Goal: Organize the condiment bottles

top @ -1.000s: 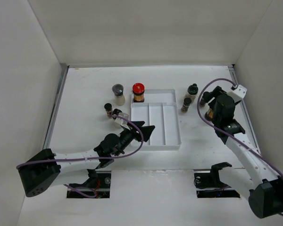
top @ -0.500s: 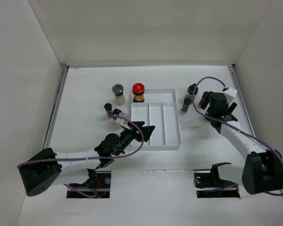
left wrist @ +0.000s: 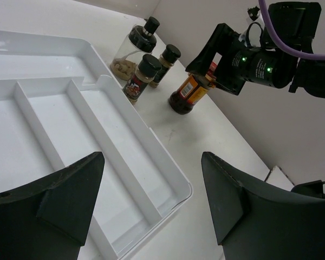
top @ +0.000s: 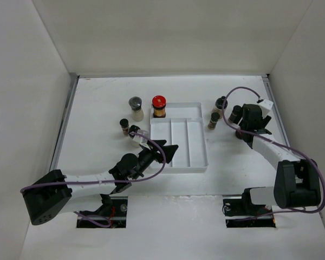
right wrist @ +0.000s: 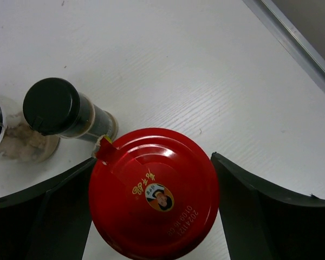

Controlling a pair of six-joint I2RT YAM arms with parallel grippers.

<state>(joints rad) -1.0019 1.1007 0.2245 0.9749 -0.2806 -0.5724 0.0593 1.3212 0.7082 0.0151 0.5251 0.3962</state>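
Right claw (right wrist: 153, 162) open around red-capped amber jar (left wrist: 188, 95) at far right, jar tilted in the left wrist view, hidden beneath the claw from above, three black-capped bottles (left wrist: 142, 73) just beside it, left claw (left wrist: 151, 157) spread apart over the white tray (left wrist: 132, 146), at its near end.

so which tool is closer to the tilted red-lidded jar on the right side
Right. The right tool straddles the red-lidded jar, one finger each side of its lid. The left tool is open at the tray's left edge, far from the jar.
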